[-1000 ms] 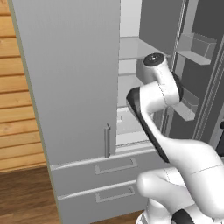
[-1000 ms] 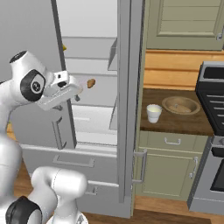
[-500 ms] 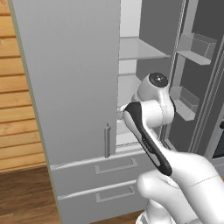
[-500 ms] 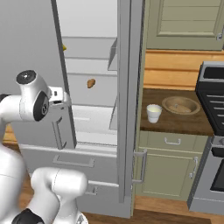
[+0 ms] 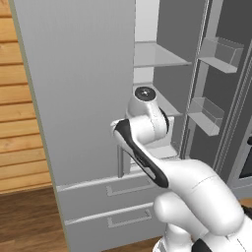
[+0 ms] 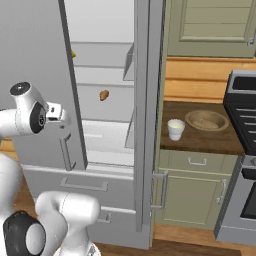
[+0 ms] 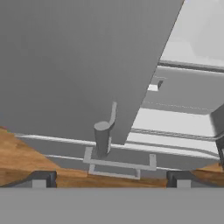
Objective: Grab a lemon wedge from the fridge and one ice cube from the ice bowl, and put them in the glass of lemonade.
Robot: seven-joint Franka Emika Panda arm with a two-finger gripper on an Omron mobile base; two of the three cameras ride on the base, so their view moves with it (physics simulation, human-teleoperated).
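The grey fridge [image 6: 146, 100] stands with its right door swung open, showing pale shelves inside. A sliver of the yellow lemon wedge [image 6: 73, 54] peeks out past the left door's edge on an upper shelf. On the wooden counter to the right stand the glass of lemonade [image 6: 175, 129] and the wide ice bowl [image 6: 206, 120]. My gripper [image 7: 109, 180] is open with nothing between its fingertips [image 7: 40, 178]. It hangs in front of the closed left door's outer face, just short of the door's bar handle [image 7: 103, 136].
A small brown lump [image 6: 104, 95] lies on a middle fridge shelf. Fridge drawers [image 5: 123, 189] with flat handles sit below the doors. A dark stove [image 6: 242, 150] stands at the far right, with beige-green cabinets [image 6: 195, 185] under the counter. The floor is wooden.
My arm has folded down and back to the left. The hand has come away from the fridge opening to the outer face of the left door. The door has not moved.
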